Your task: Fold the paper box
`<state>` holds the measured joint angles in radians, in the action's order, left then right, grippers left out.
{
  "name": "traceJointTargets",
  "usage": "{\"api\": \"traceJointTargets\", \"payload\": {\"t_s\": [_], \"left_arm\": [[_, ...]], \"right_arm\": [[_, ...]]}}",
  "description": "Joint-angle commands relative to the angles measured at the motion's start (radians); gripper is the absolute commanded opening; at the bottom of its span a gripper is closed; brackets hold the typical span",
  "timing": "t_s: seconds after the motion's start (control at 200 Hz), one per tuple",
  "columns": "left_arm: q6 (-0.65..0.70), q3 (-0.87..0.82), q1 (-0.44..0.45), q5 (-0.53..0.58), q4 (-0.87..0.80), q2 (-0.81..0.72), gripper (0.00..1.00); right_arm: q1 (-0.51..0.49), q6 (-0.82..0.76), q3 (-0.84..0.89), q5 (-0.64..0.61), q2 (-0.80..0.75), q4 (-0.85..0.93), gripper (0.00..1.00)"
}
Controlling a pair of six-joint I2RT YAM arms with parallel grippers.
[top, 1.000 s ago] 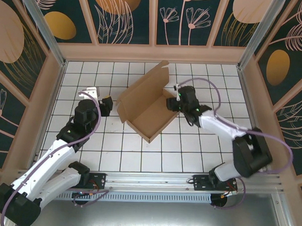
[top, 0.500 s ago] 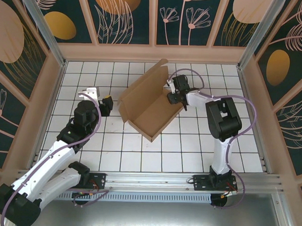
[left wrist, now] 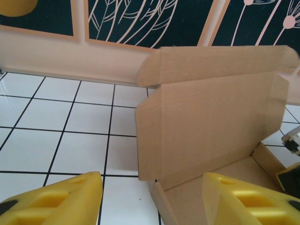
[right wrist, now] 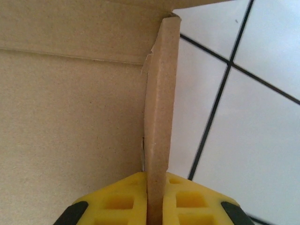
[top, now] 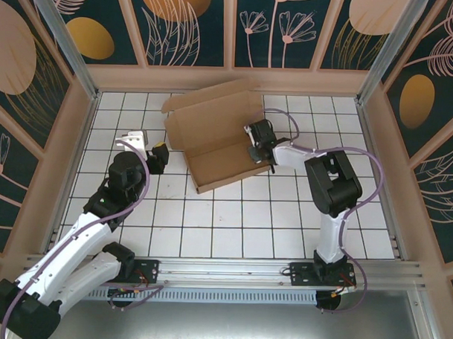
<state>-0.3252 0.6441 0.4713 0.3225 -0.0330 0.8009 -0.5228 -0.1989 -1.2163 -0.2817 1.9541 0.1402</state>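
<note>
Entry, fold in progress.

We see the paper box as plain brown corrugated cardboard with no print, partly formed. It has a shallow tray with low side walls. A broad lid panel rises from the tray's far long edge, and a narrower flap is creased over along the top of that panel. Rounded tab corners show at the flap ends in the left wrist view. The tray rests on the white gridded table.

The right gripper sits at the tray's right-hand end. In the right wrist view we see one thin upright cardboard wall running straight down into the seam between its two yellow pads, which are pressed onto it from either side. So this claw is pinching the end wall. The tray floor lies on one side of that wall and bare tile on the other. A small tear or nick marks the wall's upper corner where it meets the back panel.

The left gripper stands just beside the box's left end and does not touch it. Its yellow fingers are spread, with tile, the tray's near corner and part of the lid panel seen between them. The lid panel stands ahead of this claw and slightly to its right, and the tray's open interior lies beyond its right finger.
</note>
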Motion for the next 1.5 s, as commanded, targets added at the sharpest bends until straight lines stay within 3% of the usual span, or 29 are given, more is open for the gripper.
{"api": "traceJointTargets", "payload": {"t_s": [0.0, 0.085, 0.185, 0.33, 0.38, 0.465, 0.54, 0.726, 0.966, 1.086, 1.281, 1.496], "left_arm": [[0.008, -0.011, 0.0, -0.005, 0.033, -0.013, 0.58], [0.009, -0.009, -0.001, -0.001, 0.032, -0.012, 0.58], [0.01, -0.009, -0.001, 0.006, 0.03, -0.015, 0.58], [0.012, -0.011, 0.0, 0.012, 0.03, -0.016, 0.58], [0.014, -0.011, 0.0, 0.011, 0.03, -0.016, 0.58], [0.015, -0.012, -0.001, 0.014, 0.03, -0.017, 0.58], [0.016, -0.013, -0.002, 0.014, 0.03, -0.018, 0.58], [0.019, -0.012, -0.002, 0.018, 0.031, -0.023, 0.58], [0.024, -0.015, -0.001, 0.025, 0.03, -0.031, 0.58], [0.025, -0.016, 0.0, 0.024, 0.03, -0.032, 0.58], [0.027, -0.017, -0.002, 0.028, 0.031, -0.032, 0.58], [0.025, -0.017, -0.001, 0.03, 0.033, -0.031, 0.58]], "right_arm": [[-0.019, -0.009, 0.059, -0.228, 0.002, 0.163, 0.14], [-0.038, 0.004, 0.061, -0.312, 0.008, 0.208, 0.15], [-0.037, 0.026, 0.08, -0.282, -0.005, 0.217, 0.18], [-0.029, 0.095, 0.128, -0.007, -0.103, 0.177, 0.33], [0.025, 0.125, 0.149, 0.113, -0.15, 0.155, 0.38], [0.071, 0.159, 0.173, 0.254, -0.213, 0.121, 0.42], [0.099, 0.168, 0.178, 0.307, -0.244, 0.114, 0.43], [0.116, 0.159, 0.141, 0.273, -0.21, 0.164, 0.38], [0.109, 0.171, 0.103, 0.221, -0.147, 0.177, 0.39], [0.106, 0.183, 0.059, 0.17, -0.099, 0.189, 0.32], [0.055, 0.136, 0.017, -0.003, -0.013, 0.23, 0.18], [0.012, 0.103, 0.036, -0.178, 0.012, 0.246, 0.12]]}}
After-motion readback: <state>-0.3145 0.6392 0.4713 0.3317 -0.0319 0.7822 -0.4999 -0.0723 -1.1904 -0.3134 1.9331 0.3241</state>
